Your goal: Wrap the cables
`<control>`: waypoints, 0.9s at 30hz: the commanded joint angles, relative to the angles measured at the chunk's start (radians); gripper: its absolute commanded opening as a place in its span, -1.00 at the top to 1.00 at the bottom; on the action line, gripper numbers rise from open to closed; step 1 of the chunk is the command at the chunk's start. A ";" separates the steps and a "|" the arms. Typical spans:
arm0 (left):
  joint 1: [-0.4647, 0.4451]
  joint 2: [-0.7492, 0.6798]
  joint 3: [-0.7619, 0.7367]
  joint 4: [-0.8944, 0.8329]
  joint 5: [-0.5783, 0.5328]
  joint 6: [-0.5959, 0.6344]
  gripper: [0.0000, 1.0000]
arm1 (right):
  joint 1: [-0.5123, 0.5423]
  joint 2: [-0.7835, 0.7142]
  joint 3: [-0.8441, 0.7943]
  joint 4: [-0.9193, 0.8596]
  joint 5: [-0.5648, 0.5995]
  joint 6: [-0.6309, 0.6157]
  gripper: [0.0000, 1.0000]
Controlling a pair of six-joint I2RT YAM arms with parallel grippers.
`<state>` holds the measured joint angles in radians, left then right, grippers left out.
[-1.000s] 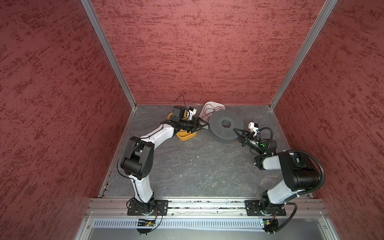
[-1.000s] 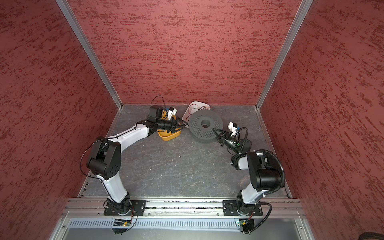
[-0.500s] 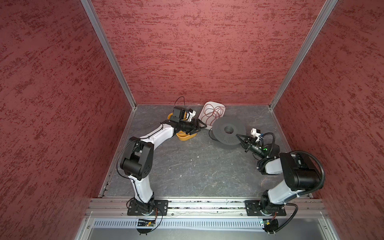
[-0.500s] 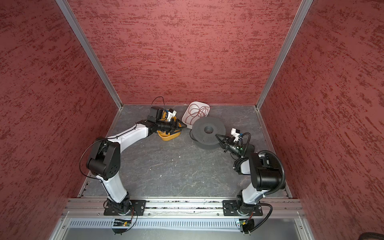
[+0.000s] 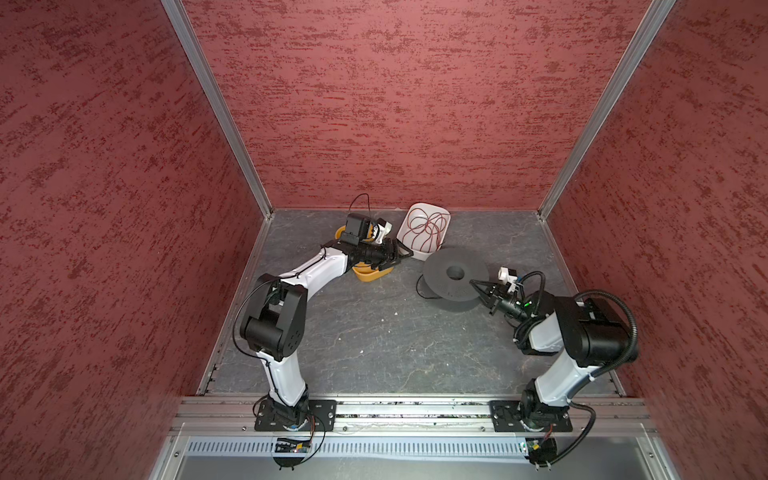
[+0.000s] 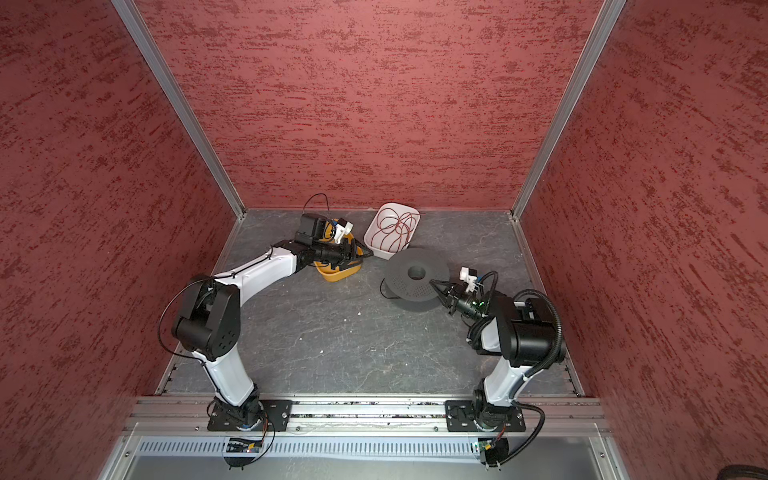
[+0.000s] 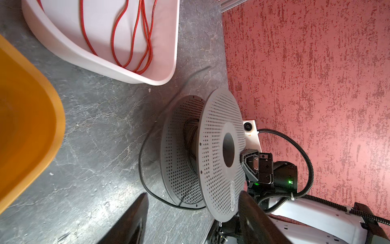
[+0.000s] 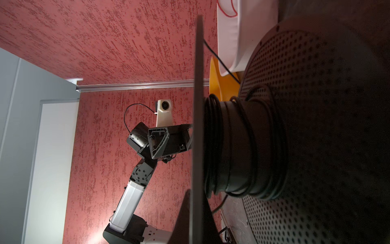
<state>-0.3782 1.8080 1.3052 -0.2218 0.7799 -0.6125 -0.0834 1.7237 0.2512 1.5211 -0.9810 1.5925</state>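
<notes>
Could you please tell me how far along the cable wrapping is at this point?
Done: several turns of black wire sit on the spool hub. In hand: the right gripper is shut on the spool's top flange; the left gripper hangs open, empty. Left: a loose loop of that wire lies on the table beside the spool, and a red cable lies unwound in the white tray.

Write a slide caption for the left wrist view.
Right gripper clamps the grey spool by its flange; black cable trails onto floor.

Since 1 second ago, the grey spool (image 5: 438,282), pinched by the right gripper (image 5: 471,282), sits nearer the front, farther from the white tray (image 5: 422,254).
</notes>
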 commanded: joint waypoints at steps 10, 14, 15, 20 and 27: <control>-0.013 0.020 0.010 -0.012 -0.007 0.025 -0.32 | -0.019 0.095 -0.014 0.106 -0.030 -0.103 1.00; -0.016 0.028 0.010 -0.010 -0.007 0.026 -0.31 | -0.029 0.136 -0.023 0.106 -0.030 -0.137 1.00; -0.016 0.030 0.013 -0.013 -0.007 0.027 -0.32 | -0.030 0.151 -0.024 0.106 -0.030 -0.148 1.00; -0.017 0.037 0.015 -0.019 -0.012 0.033 -0.31 | -0.043 0.180 -0.047 0.105 -0.026 -0.193 0.94; -0.020 0.041 0.028 -0.042 -0.019 0.046 -0.30 | -0.067 0.172 -0.076 0.044 -0.005 -0.258 0.18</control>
<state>-0.3931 1.8347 1.3067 -0.2466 0.7753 -0.5934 -0.1398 1.9057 0.1833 1.5234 -0.9970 1.3834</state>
